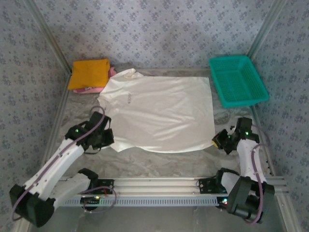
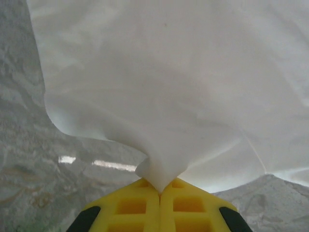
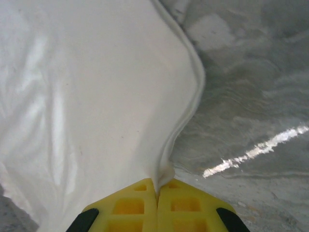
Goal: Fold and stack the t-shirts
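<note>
White t-shirt (image 1: 161, 113) is spread flat over the middle of the table (image 1: 159, 162), neck twd the far-left, hem along the right side. Its near-left corner is pinched by the left gripper (image 2: 159, 191): jaws are pressed together w/ a gathered peak of cloth caught btwn the yellow tips. The near-right corner, at the seamed hem edge, is pinched by the right gripper (image 3: 157, 184) the same way, jaws tight on the cloth. Both arms are seen reaching in from the near edge. A folded orange shirt (image 1: 88, 73) is stacked on a pink shirt (image 1: 96, 90) at the far-left corner, the pink one showing at the edges. A teal basket (image 1: 237, 79) is set at the far-right corner, just beside the white shirt; contact can't be told.
</note>
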